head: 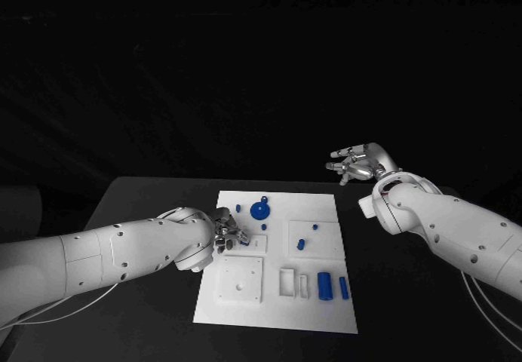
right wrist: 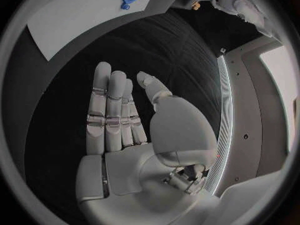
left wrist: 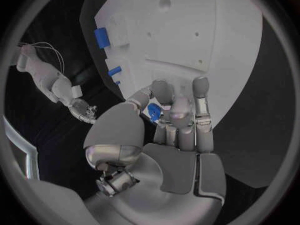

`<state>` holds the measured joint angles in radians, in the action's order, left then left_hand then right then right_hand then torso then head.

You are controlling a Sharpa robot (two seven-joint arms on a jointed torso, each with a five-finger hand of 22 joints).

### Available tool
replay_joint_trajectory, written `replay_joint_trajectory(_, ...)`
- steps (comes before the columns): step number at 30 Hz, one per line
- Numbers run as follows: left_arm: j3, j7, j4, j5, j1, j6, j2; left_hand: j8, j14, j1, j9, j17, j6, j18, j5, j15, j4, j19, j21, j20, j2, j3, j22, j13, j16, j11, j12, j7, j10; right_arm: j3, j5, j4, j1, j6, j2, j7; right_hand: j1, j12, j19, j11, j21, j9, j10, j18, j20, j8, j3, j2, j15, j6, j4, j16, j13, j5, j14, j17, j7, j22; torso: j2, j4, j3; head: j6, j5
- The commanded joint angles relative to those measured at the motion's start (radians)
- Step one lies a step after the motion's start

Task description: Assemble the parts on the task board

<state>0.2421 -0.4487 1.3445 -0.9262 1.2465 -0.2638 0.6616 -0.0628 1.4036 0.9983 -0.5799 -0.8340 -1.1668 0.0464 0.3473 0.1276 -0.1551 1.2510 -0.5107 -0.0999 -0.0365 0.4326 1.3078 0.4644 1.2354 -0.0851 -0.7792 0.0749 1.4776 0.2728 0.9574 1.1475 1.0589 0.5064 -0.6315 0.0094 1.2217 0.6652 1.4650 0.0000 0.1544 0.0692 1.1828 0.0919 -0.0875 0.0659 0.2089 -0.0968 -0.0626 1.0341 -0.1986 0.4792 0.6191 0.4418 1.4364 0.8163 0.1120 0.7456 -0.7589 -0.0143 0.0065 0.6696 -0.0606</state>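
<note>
The left hand (head: 225, 232) pinched a small blue part (left wrist: 153, 111) between its fingertips over the white task board (head: 327, 309), near its left edge. The right hand (head: 359, 162) hovered beyond the board's far right corner, fingers extended, holding nothing.

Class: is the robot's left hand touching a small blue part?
Touching. The left wrist view shows the left hand pinching a small blue part between its fingers.
</note>
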Motion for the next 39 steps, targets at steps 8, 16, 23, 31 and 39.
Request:
replay_joint_trajectory(8,0.0,-0.007,0.003,-0.013,-0.001,0.048,-0.003,-0.005,0.006,0.01,-0.626,-0.001,-0.238,0.022,0.02,-0.003,-0.011,0.003,0.008,0.009,-0.008,0.001,0.015,-0.001,0.004,-0.018,-0.004,-0.142,0.034,0.0,0.0,-0.001,0.0,-0.011,0.003,0.008,-0.013,0.006,0.027,0.0,0.008,-0.001,-0.005,0.005,0.008,-0.003,0.008,-0.003,0.002,-0.006,-0.002,-0.007,-0.003,0.011,0.004,0.001,0.003,-0.003,0.0,-0.0002,-0.0005,0.001,0.004)
replay_joint_trajectory(16,0.0,-0.009,0.003,-0.013,-0.001,0.059,-0.005,-0.005,0.006,0.007,-0.627,-0.003,-0.239,0.024,0.019,-0.003,-0.012,0.003,0.008,0.012,-0.009,0.001,0.016,0.0,0.005,-0.018,-0.007,-0.142,0.034,0.0,0.0,-0.001,0.0,-0.012,0.004,0.007,-0.013,0.007,0.027,0.0,0.009,-0.001,-0.005,0.005,0.008,-0.003,0.011,-0.004,0.002,-0.006,-0.002,-0.007,-0.003,0.013,0.004,0.002,0.003,-0.003,0.0,-0.0001,-0.0006,0.001,0.002)
replay_joint_trajectory(23,0.0,-0.013,0.0,-0.014,-0.001,0.061,-0.005,-0.005,0.005,0.005,-0.63,-0.001,-0.239,0.029,0.019,-0.004,-0.013,0.003,0.01,0.017,-0.011,0.001,0.016,0.0,0.004,-0.017,-0.008,-0.142,0.034,0.0,0.0,-0.003,0.0,-0.013,0.005,0.006,-0.013,0.007,0.027,0.0,0.009,-0.001,-0.005,0.005,0.008,-0.003,0.011,-0.004,0.002,-0.006,-0.002,-0.007,-0.003,0.013,0.004,0.002,0.003,-0.003,-0.001,0.0,0.0005,0.001,0.001)
replay_joint_trajectory(31,0.0,-0.021,-0.002,-0.021,-0.001,0.07,-0.01,-0.006,0.007,0.0,-0.633,-0.006,-0.241,0.031,0.017,-0.004,-0.013,0.005,0.008,0.019,-0.013,0.001,0.017,0.001,0.008,-0.018,-0.011,-0.143,0.034,0.0,0.0,-0.007,0.0,-0.016,0.009,0.004,-0.015,0.007,0.026,0.0,0.01,-0.001,-0.005,0.005,0.008,-0.004,0.013,-0.004,0.002,-0.007,-0.001,-0.007,-0.004,0.014,0.004,0.002,0.003,-0.004,-0.001,0.0007,0.001,0.002,0.0)
replay_joint_trajectory(39,0.0,-0.024,-0.009,-0.028,-0.001,0.066,-0.015,-0.007,0.009,-0.003,-0.64,-0.012,-0.242,0.032,0.013,-0.004,-0.013,0.005,0.007,0.02,-0.018,0.0,0.017,0.002,0.013,-0.018,-0.016,-0.144,0.034,0.0,0.0,-0.009,0.0,-0.018,0.01,0.004,-0.015,0.007,0.026,0.0,0.01,-0.001,-0.005,0.005,0.008,-0.004,0.013,-0.004,0.002,-0.007,-0.001,-0.007,-0.004,0.014,0.004,0.002,0.003,-0.004,-0.001,0.0006,0.0009,0.003,0.0)
